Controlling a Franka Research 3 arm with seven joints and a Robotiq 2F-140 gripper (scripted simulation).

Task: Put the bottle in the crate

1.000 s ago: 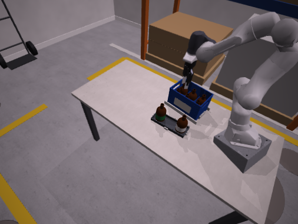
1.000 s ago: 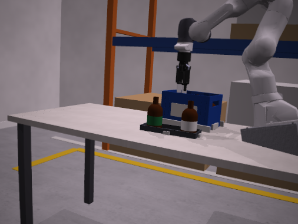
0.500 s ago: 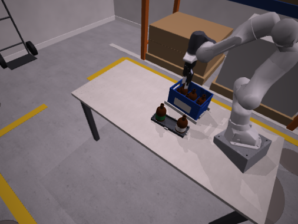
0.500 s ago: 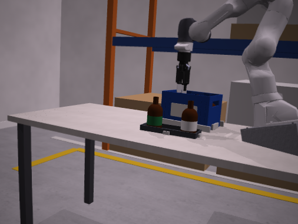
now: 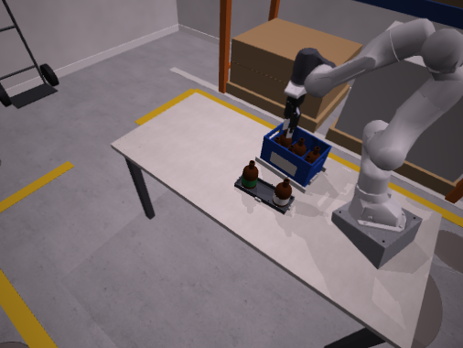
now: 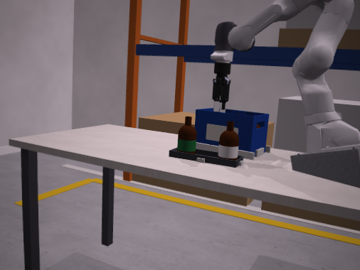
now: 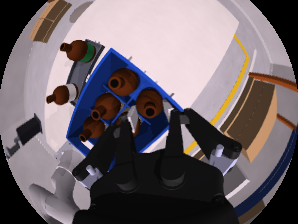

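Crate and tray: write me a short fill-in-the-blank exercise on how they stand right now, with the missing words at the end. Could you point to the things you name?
The crate [image 5: 265,153] [image 6: 245,131] [image 7: 102,75] is coloured ____.
On the tray [image 5: 263,189] [image 6: 208,155] [image 7: 81,75], the bottle nearer the arm's base [image 5: 380,252] [image 6: 331,167] has a ____ label.
The tray's other bottle [image 5: 250,173] [image 6: 187,133] [image 7: 77,51] has a ____ label.
The end effector [image 5: 288,128] [image 6: 219,106] [image 7: 150,108] is at the ____, not the tray.

Missing words: blue; white; green; crate.
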